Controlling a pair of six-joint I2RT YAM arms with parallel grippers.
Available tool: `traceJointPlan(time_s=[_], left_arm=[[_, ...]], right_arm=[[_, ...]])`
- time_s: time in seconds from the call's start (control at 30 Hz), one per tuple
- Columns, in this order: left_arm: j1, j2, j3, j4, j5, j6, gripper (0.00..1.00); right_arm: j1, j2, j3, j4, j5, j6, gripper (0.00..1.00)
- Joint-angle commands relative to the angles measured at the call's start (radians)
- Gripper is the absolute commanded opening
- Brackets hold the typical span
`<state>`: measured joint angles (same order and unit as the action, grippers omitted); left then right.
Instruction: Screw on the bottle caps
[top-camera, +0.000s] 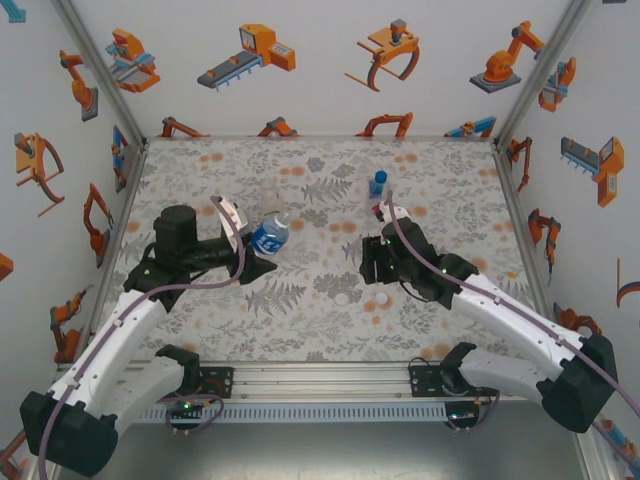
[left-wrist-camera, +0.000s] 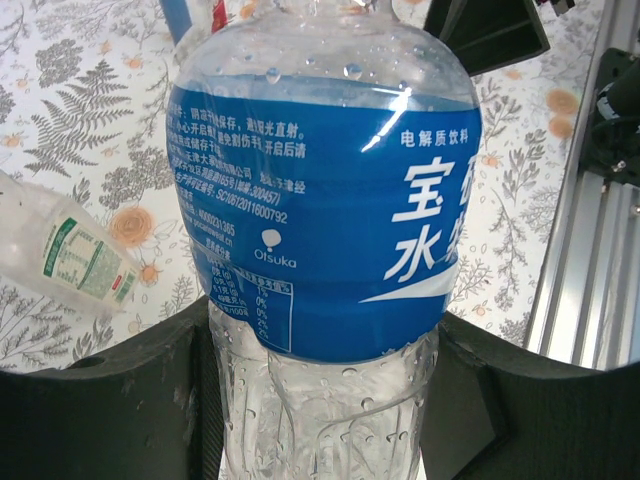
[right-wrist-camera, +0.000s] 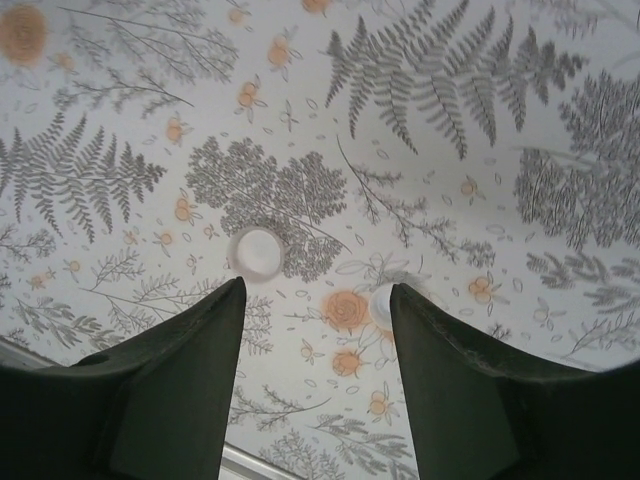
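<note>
Left gripper (left-wrist-camera: 320, 400) clamped low on the water bottle (left-wrist-camera: 320, 200). Its wall is thin and droplet-beaded, so it probably dents and slips.
Right gripper (right-wrist-camera: 315, 380) has its jaws apart and empty. A white cap (right-wrist-camera: 257, 250) lies just ahead of one finger. It looks light and stiff; pinch it across the rim.

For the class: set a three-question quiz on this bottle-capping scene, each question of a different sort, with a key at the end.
1. True or false: the left gripper has its jaws closed on the blue-labelled water bottle.
2. How many white caps lie on the table near the right gripper? A one, B two, C four.
3. Fill in the gap: the right gripper's jaws are ____, with nothing between them.
Key: 1 true; 2 B; 3 open.
</note>
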<state>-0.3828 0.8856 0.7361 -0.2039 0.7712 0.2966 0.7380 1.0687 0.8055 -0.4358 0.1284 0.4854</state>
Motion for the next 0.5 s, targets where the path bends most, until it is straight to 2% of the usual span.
traceJointPlan(time_s=[0.0,0.27,0.37,0.47], left_arm=[[0.003,-0.012,0.000,0.021,-0.017,0.021,0.00],[0.004,0.008,0.009,0.012,-0.025,0.023,0.00],[0.004,0.010,0.009,0.018,-0.022,0.016,0.00],[0.004,0.014,0.011,0.021,-0.022,0.014,0.00]], right_arm=[[-0.026,0.029,-0.021,-0.047,0.031,0.129,0.54],[-0.141,0.114,-0.060,-0.062,-0.098,0.214,0.45],[-0.155,0.145,-0.058,-0.075,-0.126,0.195,0.45],[-0.155,0.179,-0.058,-0.088,-0.118,0.193,0.49]])
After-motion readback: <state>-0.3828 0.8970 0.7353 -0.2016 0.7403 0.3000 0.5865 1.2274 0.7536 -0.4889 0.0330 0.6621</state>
